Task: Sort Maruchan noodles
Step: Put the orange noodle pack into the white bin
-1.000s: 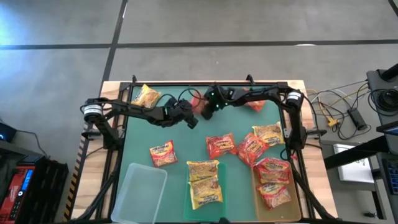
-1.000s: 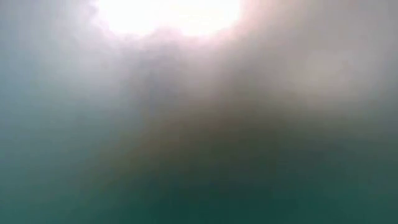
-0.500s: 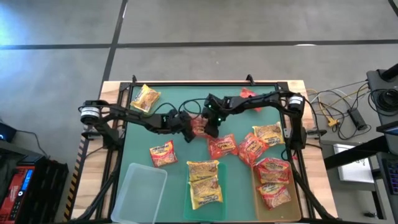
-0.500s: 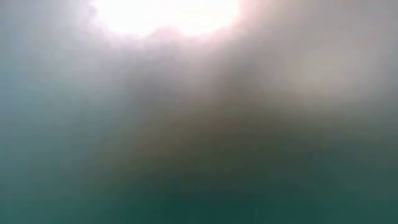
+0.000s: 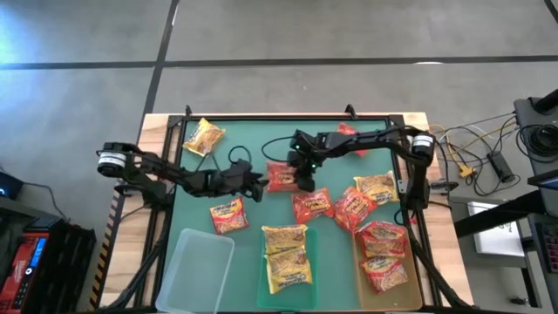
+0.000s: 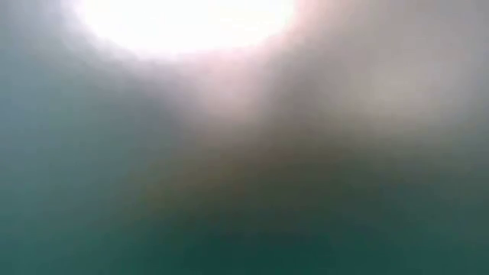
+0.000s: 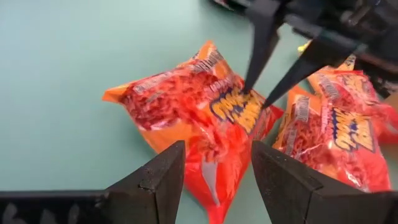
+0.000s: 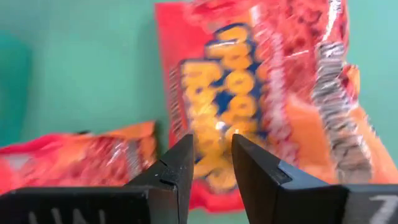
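Note:
A red-orange Maruchan noodle packet (image 5: 281, 176) with a blue and yellow label sits mid-table between my two grippers. My right gripper (image 5: 302, 177) reaches it from the far right and is shut on it. My left gripper (image 5: 259, 185) comes from the left and is open, its fingers (image 7: 165, 180) standing on either side of the packet's near end (image 7: 214, 186). Other packets lie loose on the green mat: red ones (image 5: 309, 205) (image 5: 353, 208), yellow ones (image 5: 205, 135) (image 5: 377, 187), and one (image 5: 228, 214) near my left gripper. The low view shows only blur. My right gripper pinches the packet's printed face beside the label (image 7: 239, 102) between its two fingertips (image 7: 252, 87). They slant down onto it from the far right side. The packet sits tilted. I cannot tell whether its lower end rests on the mat. I cannot tell whether my left gripper touches the packet's end between its fingers.
Three trays stand along the near edge: a clear one (image 5: 199, 257) on the left, a green one (image 5: 261, 275) in the middle holding yellow packets, and an amber one (image 5: 359, 262) on the right holding red packets. Another red packet (image 5: 349, 133) lies at the far side by the right arm.
My right gripper has carried the red-orange packet from the far side toward the near edge, rolling its wrist. My left gripper has drawn back toward the near left and rolled, staying at the packet's end. Neither gap has changed.

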Available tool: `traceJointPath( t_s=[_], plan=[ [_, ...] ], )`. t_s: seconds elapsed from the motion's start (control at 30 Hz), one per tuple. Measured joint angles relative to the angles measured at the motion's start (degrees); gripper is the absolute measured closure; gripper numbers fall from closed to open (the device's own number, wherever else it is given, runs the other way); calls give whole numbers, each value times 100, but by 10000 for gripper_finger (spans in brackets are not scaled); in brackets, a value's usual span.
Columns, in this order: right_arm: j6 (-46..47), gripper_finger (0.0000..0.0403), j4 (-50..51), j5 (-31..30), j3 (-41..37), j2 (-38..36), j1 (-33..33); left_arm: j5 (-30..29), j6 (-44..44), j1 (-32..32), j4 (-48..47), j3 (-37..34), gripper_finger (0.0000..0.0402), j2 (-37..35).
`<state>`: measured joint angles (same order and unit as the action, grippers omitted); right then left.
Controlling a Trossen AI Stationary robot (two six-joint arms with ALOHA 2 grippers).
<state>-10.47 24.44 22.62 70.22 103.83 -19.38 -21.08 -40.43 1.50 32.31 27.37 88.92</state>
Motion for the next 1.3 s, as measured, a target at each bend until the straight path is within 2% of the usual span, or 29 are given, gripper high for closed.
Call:
traceJointPath(
  t_s=[0.13,0.33,0.47,0.63,0.83,1.03,1.3],
  plan=[
    [-2,303,308,29,-68,-251,15,7,-104,8,288,-231,231,0],
    [237,303,-24,-36,-448,-391,135,294,154,100,271,-180,210,0],
    [507,303,-871,-66,-843,-387,194,613,346,117,224,-172,188,0],
    [749,303,-1681,-355,-1184,-374,188,669,361,269,216,-179,164,0],
    [750,303,-1714,-644,-1429,-350,188,379,-116,606,-85,-194,152,0],
    [638,314,-1840,-928,-1645,-353,185,363,-444,836,-22,-161,152,30],
    [504,330,-2082,-1073,-1687,-354,186,407,-876,852,18,159,153,683]
  ],
)
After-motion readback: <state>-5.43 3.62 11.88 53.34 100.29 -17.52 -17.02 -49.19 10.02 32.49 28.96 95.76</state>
